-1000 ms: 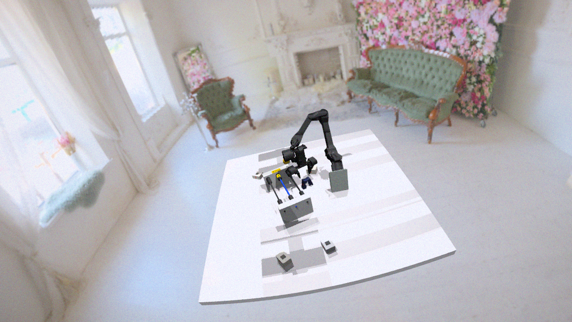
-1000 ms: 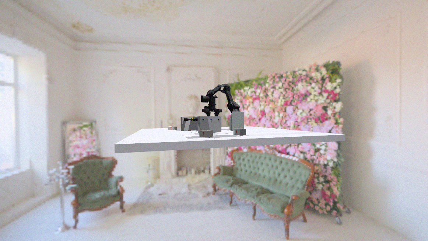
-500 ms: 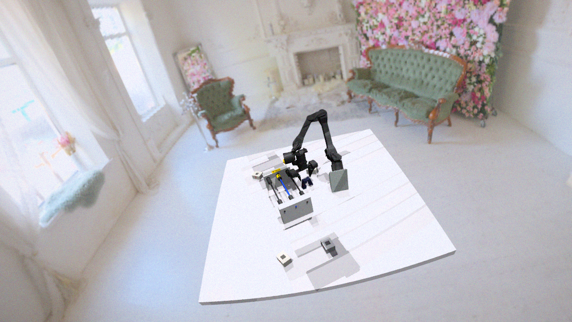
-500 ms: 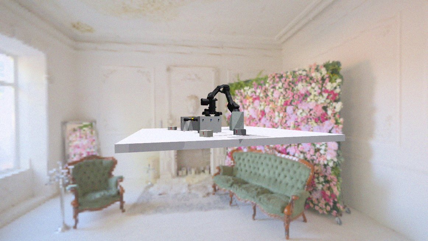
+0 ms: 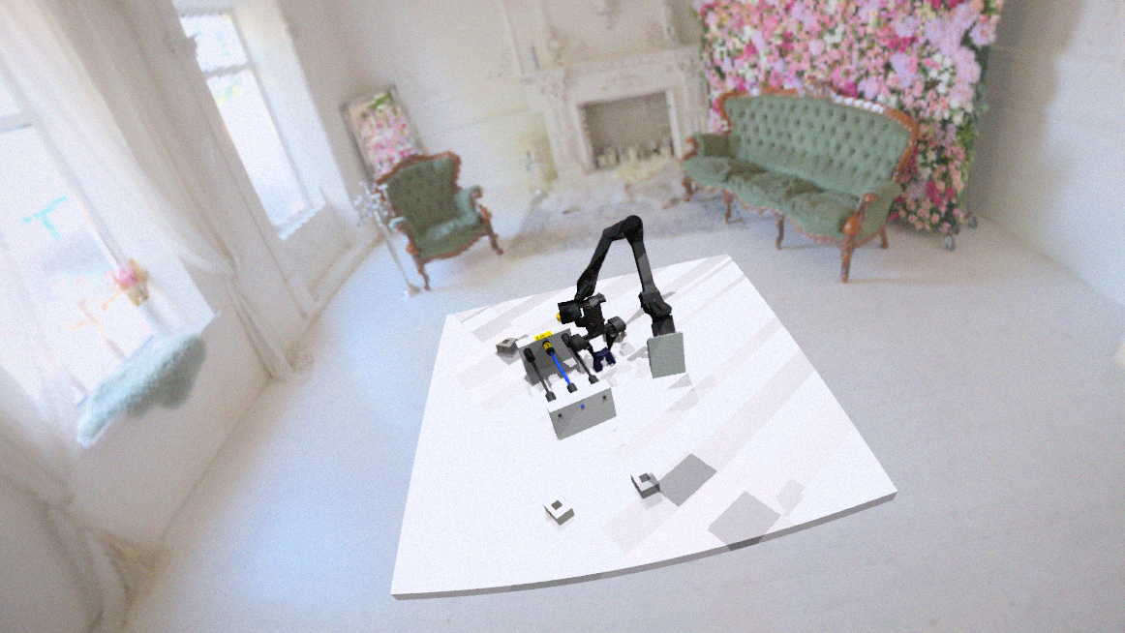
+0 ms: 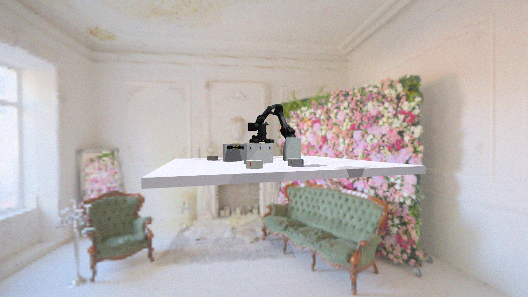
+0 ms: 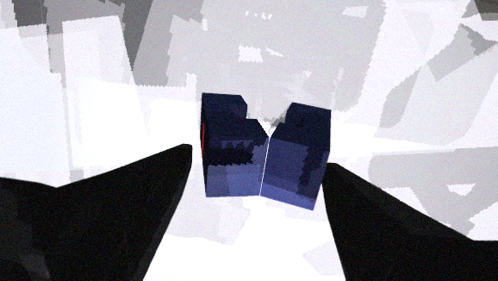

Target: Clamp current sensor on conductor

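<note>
From the top view, your arm (image 5: pixel 633 235) bends over the tabletop (image 5: pixel 755 439) (image 6: pixel 206 180); the dark blue sensor (image 5: pixel 606 358) (image 7: pixel 234 159) stands inward from the far edge, beside the rack (image 5: pixel 582 412) (image 6: pixel 260 153). In the exterior view, two pale blocks (image 6: pixel 254 164) (image 6: pixel 295 162) sit toward the near edge. In the wrist view, your jaws stand partly open around the sensor, gripping nothing.
</note>
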Tool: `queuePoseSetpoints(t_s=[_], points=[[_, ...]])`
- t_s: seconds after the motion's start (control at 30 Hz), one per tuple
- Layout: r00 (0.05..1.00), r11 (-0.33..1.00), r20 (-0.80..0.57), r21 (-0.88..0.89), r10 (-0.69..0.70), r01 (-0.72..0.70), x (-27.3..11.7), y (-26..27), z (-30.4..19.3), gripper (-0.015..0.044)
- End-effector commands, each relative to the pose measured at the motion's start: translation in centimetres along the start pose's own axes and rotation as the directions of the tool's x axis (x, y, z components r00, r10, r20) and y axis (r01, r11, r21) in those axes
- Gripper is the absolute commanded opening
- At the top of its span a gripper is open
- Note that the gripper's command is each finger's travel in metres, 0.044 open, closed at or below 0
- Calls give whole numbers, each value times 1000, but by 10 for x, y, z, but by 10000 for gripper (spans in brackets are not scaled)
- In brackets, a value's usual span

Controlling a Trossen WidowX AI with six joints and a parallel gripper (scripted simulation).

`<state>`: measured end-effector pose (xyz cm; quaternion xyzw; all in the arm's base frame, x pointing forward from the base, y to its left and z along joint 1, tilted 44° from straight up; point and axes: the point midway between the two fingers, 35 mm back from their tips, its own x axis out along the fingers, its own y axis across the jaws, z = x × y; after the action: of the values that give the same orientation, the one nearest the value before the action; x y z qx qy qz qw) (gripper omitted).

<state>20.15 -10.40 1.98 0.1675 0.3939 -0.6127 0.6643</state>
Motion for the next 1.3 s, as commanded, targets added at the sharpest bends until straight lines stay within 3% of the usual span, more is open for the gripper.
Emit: queuePoseSetpoints(t_s=[0.0,0.27,0.53,1.27], points=[[1000,1000,0,2,0,0,0,0,0,253],[1000,1000,0,2,0,0,0,0,0,200],[1000,1000,-11,-2,6,-6,-28,7,-1,0],[1000,1000,-2,-6,-5,5,-128,13,-6,0]])
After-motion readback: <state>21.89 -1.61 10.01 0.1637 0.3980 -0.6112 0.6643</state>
